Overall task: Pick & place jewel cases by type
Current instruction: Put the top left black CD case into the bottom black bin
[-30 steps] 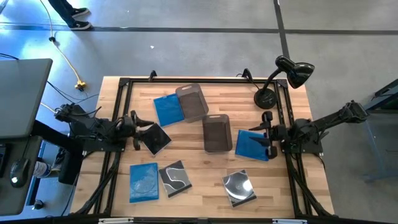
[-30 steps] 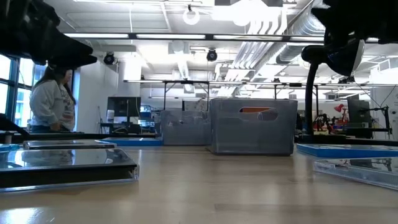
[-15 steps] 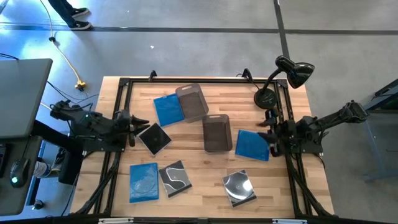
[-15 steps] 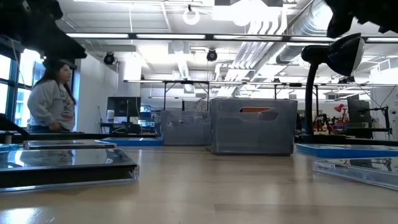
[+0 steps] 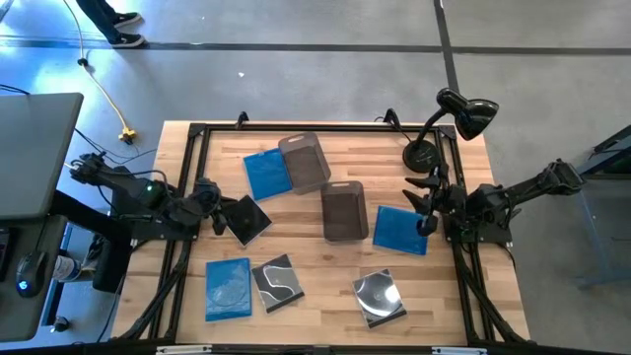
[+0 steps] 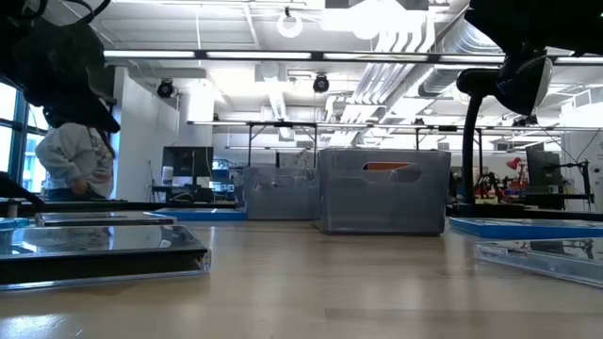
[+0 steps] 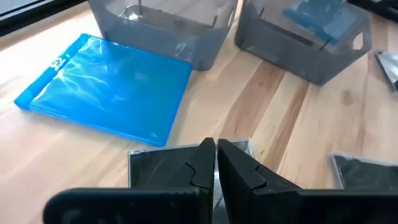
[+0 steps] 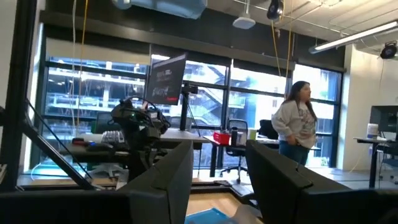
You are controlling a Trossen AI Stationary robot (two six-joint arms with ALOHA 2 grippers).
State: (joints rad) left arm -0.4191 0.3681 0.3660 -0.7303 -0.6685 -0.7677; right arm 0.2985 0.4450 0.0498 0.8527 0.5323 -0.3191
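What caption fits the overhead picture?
Six jewel cases and two grey tubs lie between two robot arms.

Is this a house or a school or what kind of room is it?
Probably a robot lab or workshop. A wooden table carries robot arms, bare pipes and ducts run across the ceiling, and desks with computer screens fill the room behind.

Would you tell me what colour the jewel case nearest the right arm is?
Translucent blue; the jewel case shows best in the high view.
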